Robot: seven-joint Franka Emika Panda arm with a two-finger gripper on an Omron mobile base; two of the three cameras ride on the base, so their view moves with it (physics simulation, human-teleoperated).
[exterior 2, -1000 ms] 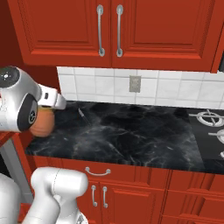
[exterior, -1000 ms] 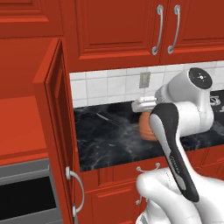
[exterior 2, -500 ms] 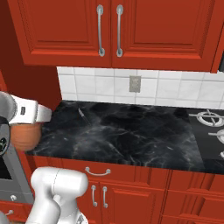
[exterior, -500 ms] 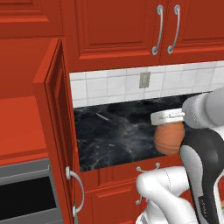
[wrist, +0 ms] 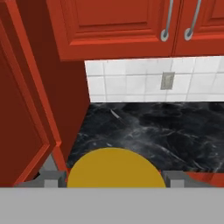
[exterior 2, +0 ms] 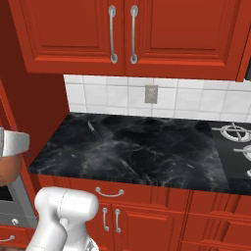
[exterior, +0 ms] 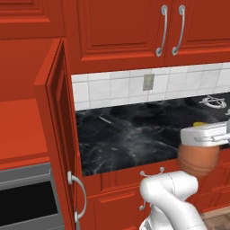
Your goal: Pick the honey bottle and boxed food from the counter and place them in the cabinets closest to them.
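My gripper (exterior: 205, 135) is shut on the honey bottle (exterior: 198, 158), a rounded orange-brown bottle hanging in front of the counter's front edge, over the red drawer fronts. At the left edge of the right base view the bottle (exterior 2: 7, 169) shows below the white hand. In the hand view its yellow cap (wrist: 114, 168) sits between the grey fingers (wrist: 51, 178). The black veined counter (exterior: 130, 134) lies beyond it. To the left a tall red cabinet stands with its door (exterior: 58, 126) swung open and a plain red shelf (exterior: 20, 130) inside. The boxed food is out of view.
Shut upper cabinet doors (exterior: 170, 27) with curved silver handles hang above the counter. A stove burner (exterior 2: 235, 132) lies at the counter's right end. A dark oven front (exterior: 27, 202) sits below the open cabinet. The open door's edge (wrist: 41, 113) stands close on the left in the hand view.
The arm has drawn back from over the counter with the bottle, which now hangs lower and nearer the base, off the counter's front edge. The base has not moved.
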